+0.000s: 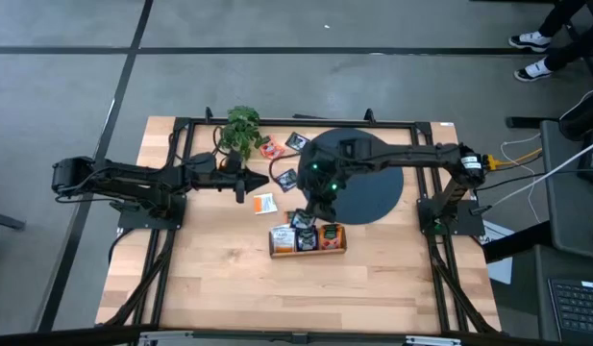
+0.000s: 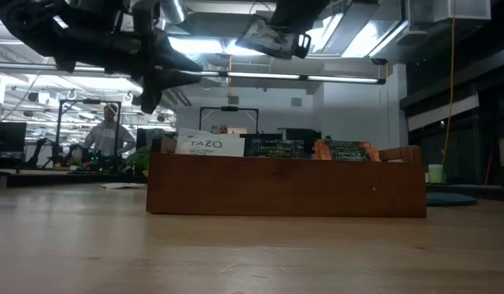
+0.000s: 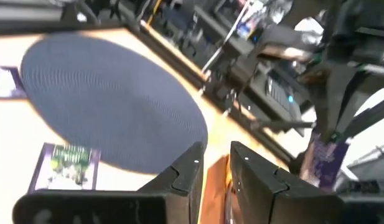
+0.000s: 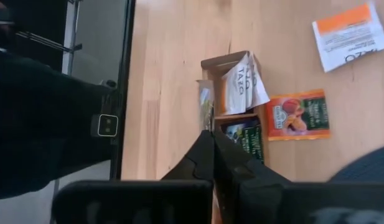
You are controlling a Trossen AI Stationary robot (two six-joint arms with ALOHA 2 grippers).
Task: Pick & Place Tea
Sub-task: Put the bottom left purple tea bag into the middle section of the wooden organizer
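Here the tea packets [image 1: 265, 203] are small flat squares, orange-red, white-and-orange, dark teal: some scattered on the wooden tabletop [image 1: 219, 279], some upright in the wooden box [image 1: 308, 240]. The right tool [image 1: 306, 217], clenched on a thin packet, hangs just above the box. The left tool [image 1: 259, 180], outstretched near the plant [image 1: 242, 127], is slightly released, empty.

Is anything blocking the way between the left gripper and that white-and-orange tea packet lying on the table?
Nothing visible. The left gripper hangs high over the table near the white-and-orange tea packet, with only open air between them.
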